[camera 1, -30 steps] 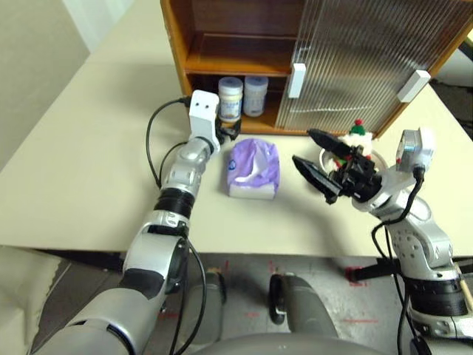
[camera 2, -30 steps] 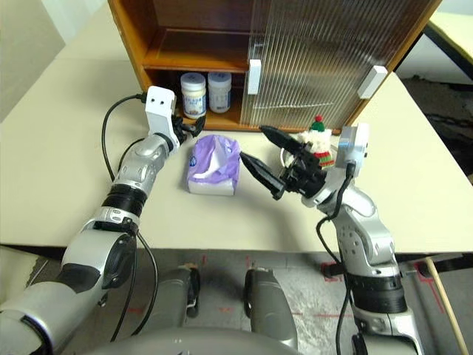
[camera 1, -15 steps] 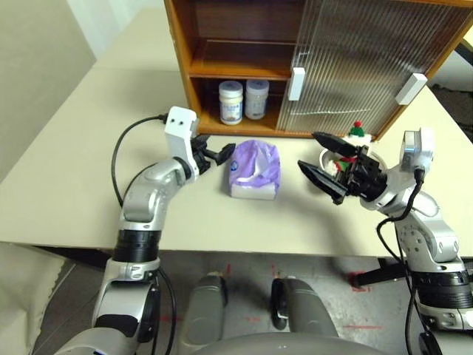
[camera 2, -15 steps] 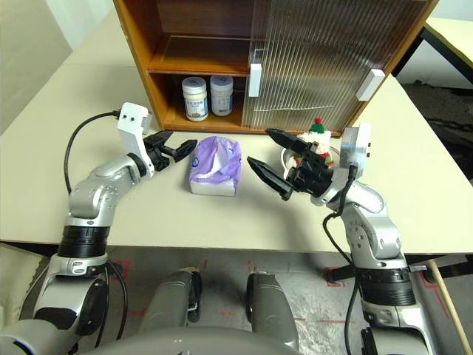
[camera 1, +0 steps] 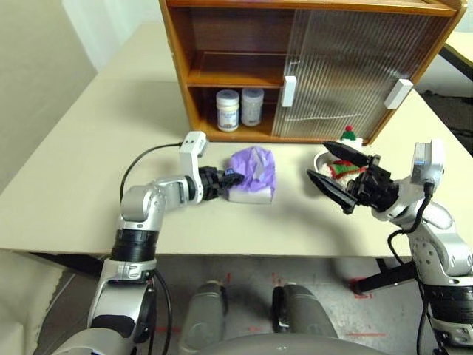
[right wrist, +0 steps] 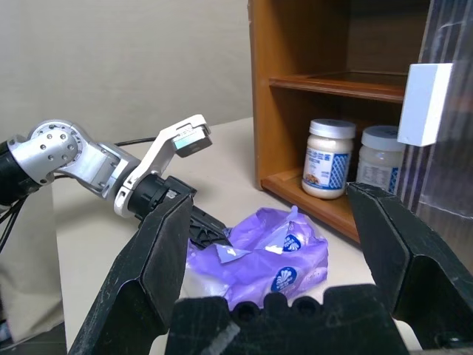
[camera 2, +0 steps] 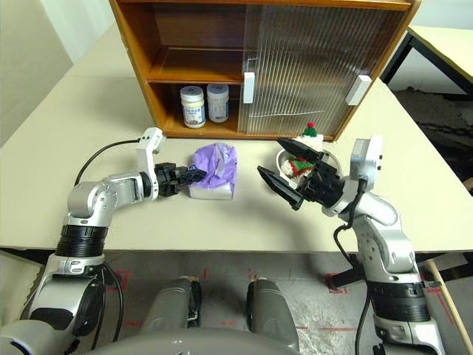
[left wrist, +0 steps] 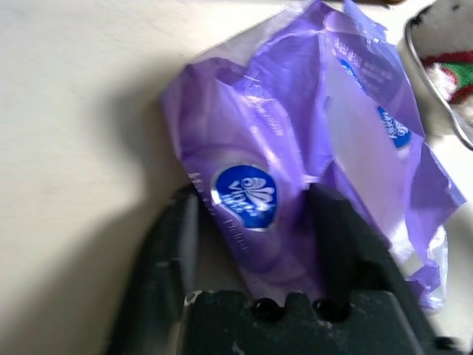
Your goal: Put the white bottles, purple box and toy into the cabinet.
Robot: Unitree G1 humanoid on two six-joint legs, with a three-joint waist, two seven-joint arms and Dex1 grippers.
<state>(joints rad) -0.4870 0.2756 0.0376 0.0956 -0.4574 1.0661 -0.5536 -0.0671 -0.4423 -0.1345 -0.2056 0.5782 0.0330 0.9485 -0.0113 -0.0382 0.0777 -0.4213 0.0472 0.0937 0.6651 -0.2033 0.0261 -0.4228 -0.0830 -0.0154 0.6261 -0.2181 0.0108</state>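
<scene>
The purple box (camera 1: 251, 168) lies on the table in front of the cabinet (camera 1: 185, 66). My left gripper (camera 1: 225, 181) reaches in level from the left and is shut on the pack's near end (left wrist: 295, 148), which is crumpled between the two fingers. Both white bottles (camera 1: 228, 109) (camera 1: 252, 106) stand side by side on the cabinet's bottom shelf, in the open left half. The toy (camera 2: 307, 137) sits in a shallow metal dish (camera 2: 284, 159) to the right of the box. My right gripper (camera 2: 270, 156) hovers open just in front of the toy, partly hiding it, and holds nothing.
Ribbed sliding doors (camera 1: 347, 66) with white handles cover the cabinet's right half. An inner shelf (camera 1: 229, 74) above the bottles is bare. The table's front edge (camera 1: 244, 251) runs just below both arms.
My left gripper pulled back from the cabinet, dropped to the purple box's left end and closed on it, crumpling the pack. The right gripper stays open and has drifted slightly right.
</scene>
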